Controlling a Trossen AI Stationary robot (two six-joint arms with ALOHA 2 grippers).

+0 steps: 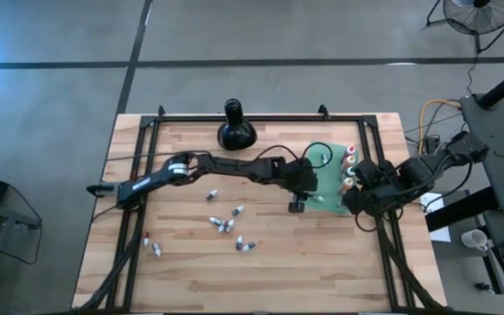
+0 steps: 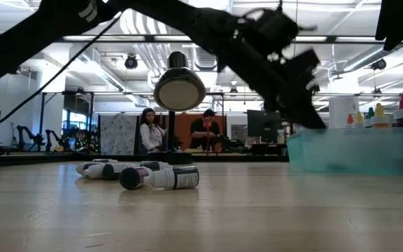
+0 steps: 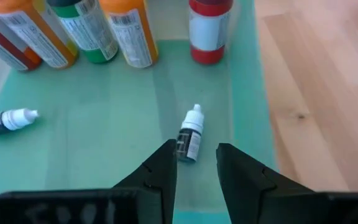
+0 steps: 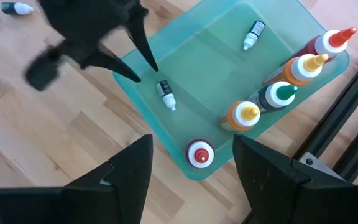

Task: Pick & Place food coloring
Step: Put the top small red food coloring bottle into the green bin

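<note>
The food coloring is split between table and tray. Several slim droppers [image 4: 278,94] stand upright along one wall of the teal tray [image 1: 329,194]; two tiny vials lie on its floor, one [image 3: 190,134] just beyond my left gripper's [image 3: 194,149] open fingertips, another [image 3: 5,119] farther off. More vials [image 1: 223,224] lie scattered on the wood. My left gripper [image 1: 297,205] hangs over the tray's near-left edge. My right gripper [image 4: 192,142], open, hovers above the tray's right side [image 1: 357,197].
A black bulbous long-necked object [image 1: 234,131] stands near the table's far edge. A black frame [image 1: 138,175] runs around the tabletop. Two vials [image 1: 154,248] lie toward the near left. People sit in the room beyond the table [image 2: 149,129].
</note>
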